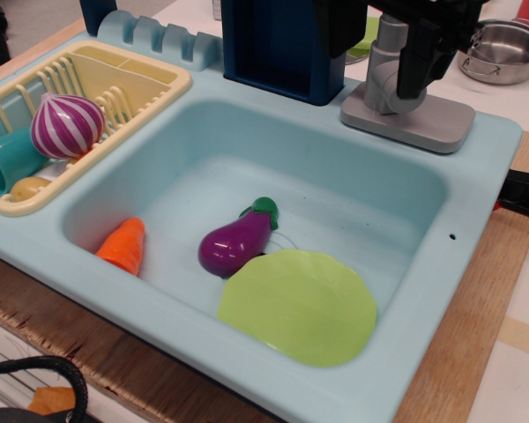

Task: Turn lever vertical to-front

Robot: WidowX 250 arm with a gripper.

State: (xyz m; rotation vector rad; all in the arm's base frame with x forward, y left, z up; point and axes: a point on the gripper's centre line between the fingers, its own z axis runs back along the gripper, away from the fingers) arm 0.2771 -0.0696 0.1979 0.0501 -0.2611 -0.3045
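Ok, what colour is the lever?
Grey, on a matching grey base plate; the lever shows in observation.image.

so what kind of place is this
Most likely a toy kitchen set up on a wooden tabletop: a pale blue plastic sink, a yellow dish rack, and plastic food such as an eggplant.

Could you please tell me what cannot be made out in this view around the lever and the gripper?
- Gripper: its upper part is cut off by the top edge, but the dark fingers show apart, with a gap between them.
- Lever: its right side is hidden behind a dark finger, so contact cannot be confirmed.
- Steel pot: partly hidden by the gripper; its contents cannot be seen.
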